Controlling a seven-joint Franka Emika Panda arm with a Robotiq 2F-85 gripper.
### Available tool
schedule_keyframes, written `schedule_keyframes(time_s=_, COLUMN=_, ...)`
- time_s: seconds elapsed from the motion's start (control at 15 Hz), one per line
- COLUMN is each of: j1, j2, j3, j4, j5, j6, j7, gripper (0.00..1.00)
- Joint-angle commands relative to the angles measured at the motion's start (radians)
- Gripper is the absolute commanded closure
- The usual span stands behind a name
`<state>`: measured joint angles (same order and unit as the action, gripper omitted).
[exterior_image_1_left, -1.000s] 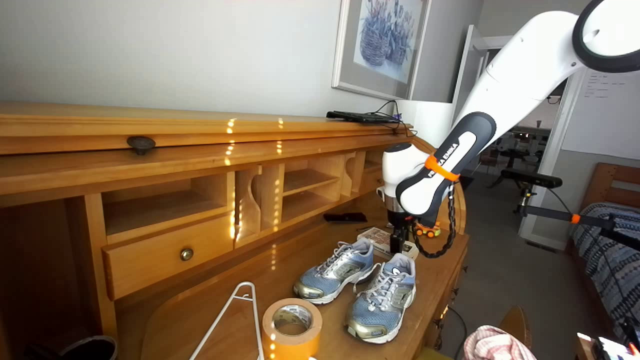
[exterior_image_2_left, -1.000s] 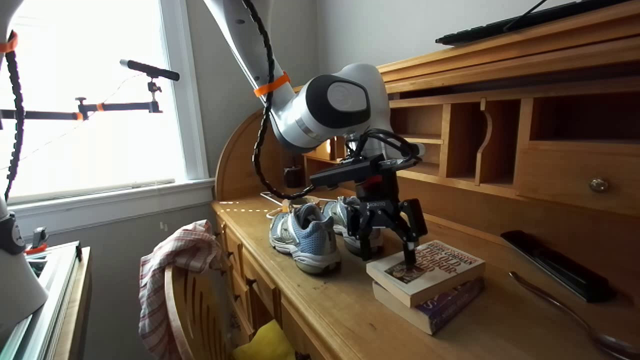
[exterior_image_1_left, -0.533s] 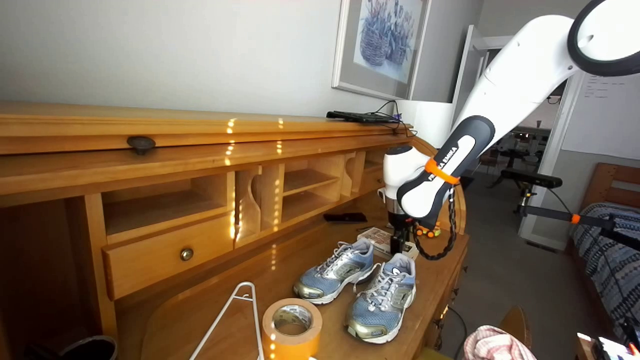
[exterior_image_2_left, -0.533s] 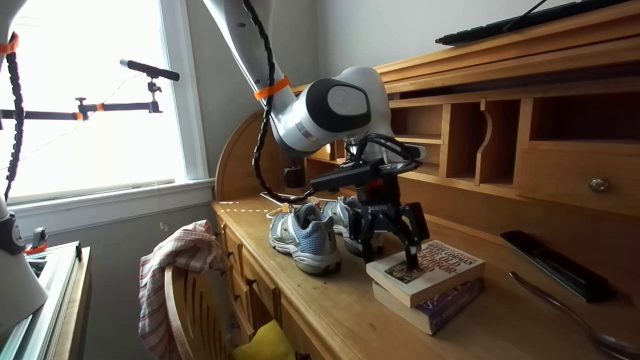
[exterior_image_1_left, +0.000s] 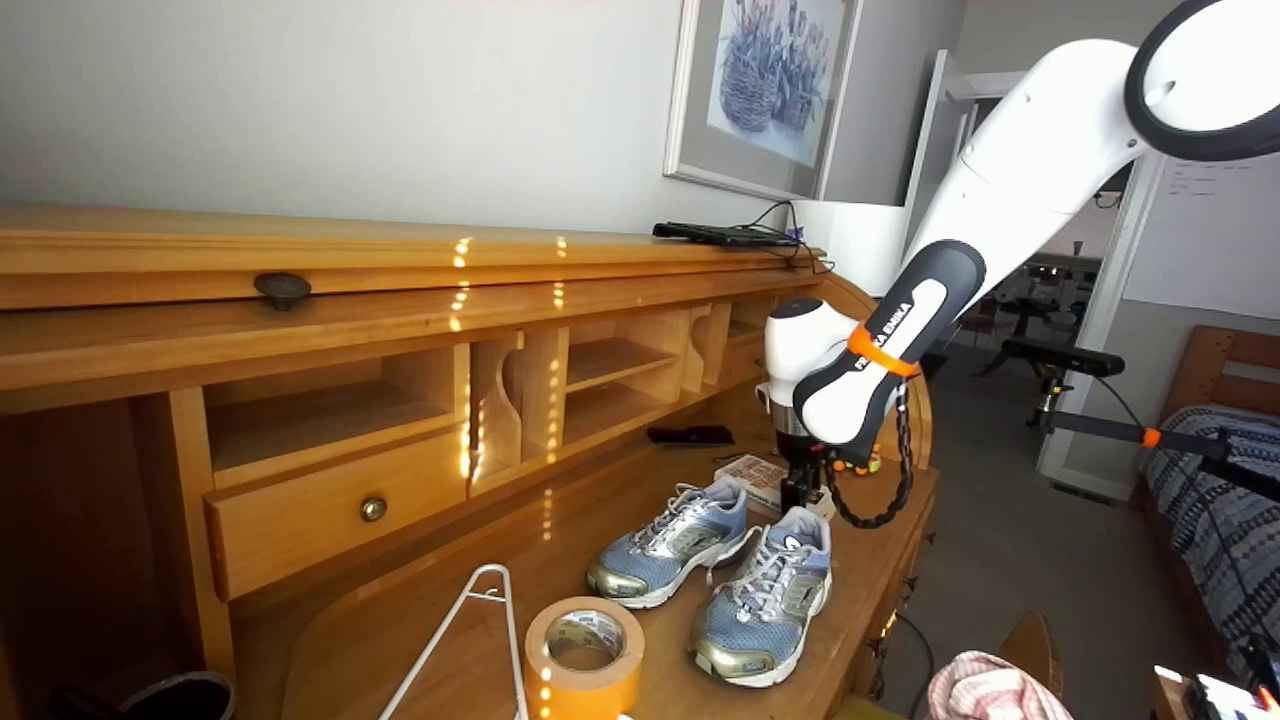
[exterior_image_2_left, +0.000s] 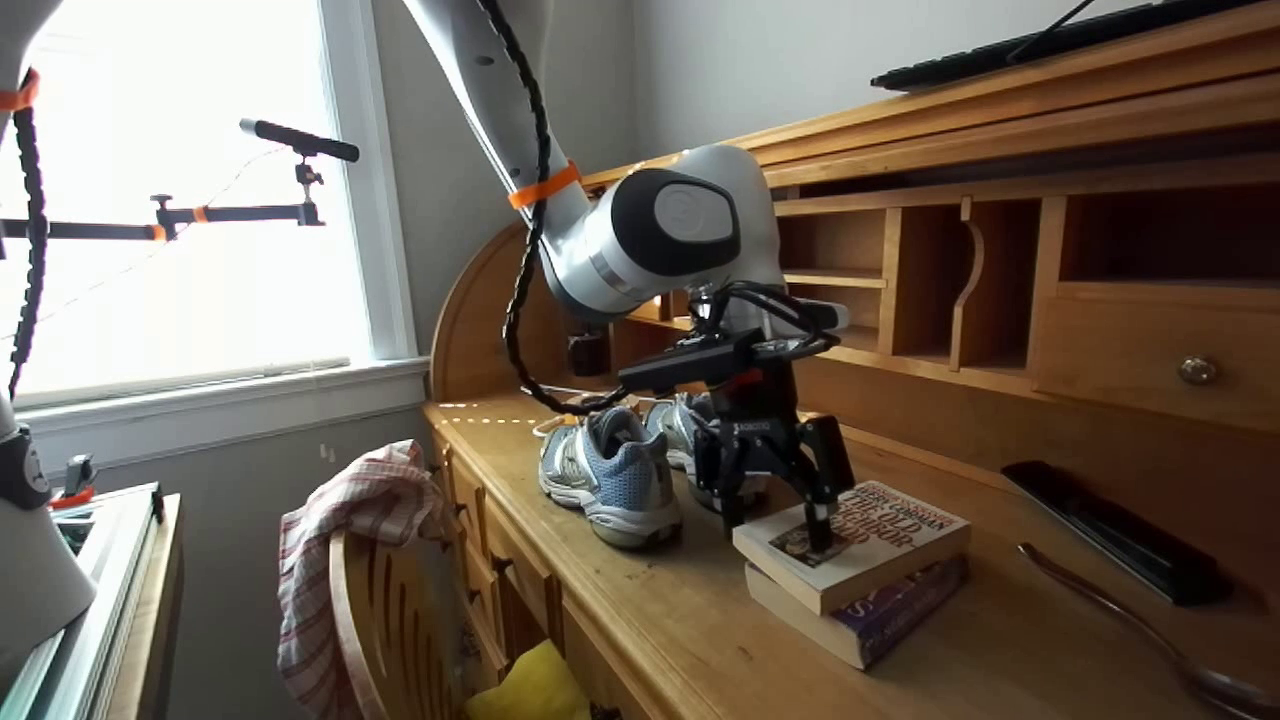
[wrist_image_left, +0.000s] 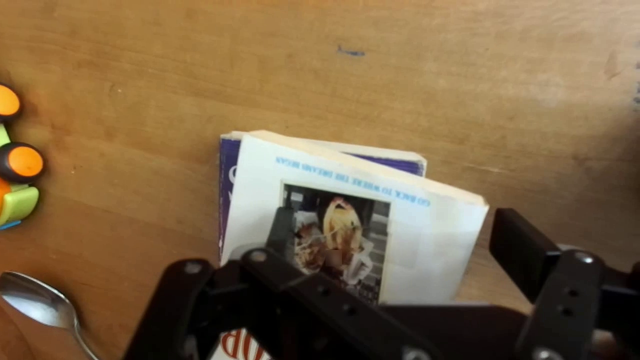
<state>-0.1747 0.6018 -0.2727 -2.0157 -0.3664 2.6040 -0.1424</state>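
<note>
My gripper points down, its fingers wide apart with nothing between them. In the wrist view one finger overlaps the cover picture of a white paperback, and the opposite finger stands off beyond its edge. Whether the first finger touches the cover I cannot tell. The white paperback lies flat and slightly turned on a purple-covered book. Close by on the desk stands a pair of blue-grey running shoes; the right-hand shoe in an exterior view has its heel near the gripper, and the left-hand shoe sits beside it.
A spoon and an orange-and-green toy lie near the books. Toward the desk's back is a black oblong object. Tape roll and white hanger rest beyond the shoes. A chair with a checked cloth stands at the front.
The arm has come down a little, bringing the fingers lower against the white book's cover. Its fingers stay spread, and the books and shoes have not moved.
</note>
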Motion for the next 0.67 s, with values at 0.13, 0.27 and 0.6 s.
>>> schedule_keyframes(time_s=0.13, j1=0.041, j2=0.027, j3=-0.052, j4=0.01, j5=-0.054, j6=0.014, j7=0.071, gripper=0.0)
schedule_keyframes(time_s=0.27, j1=0.047, j2=0.03, j3=-0.061, j4=0.011, j5=-0.059, j6=0.011, j7=0.086, gripper=0.0)
schedule_keyframes(time_s=0.6, j1=0.046, j2=0.041, j3=-0.062, j4=0.02, j5=-0.052, j6=-0.004, j7=0.097, gripper=0.26)
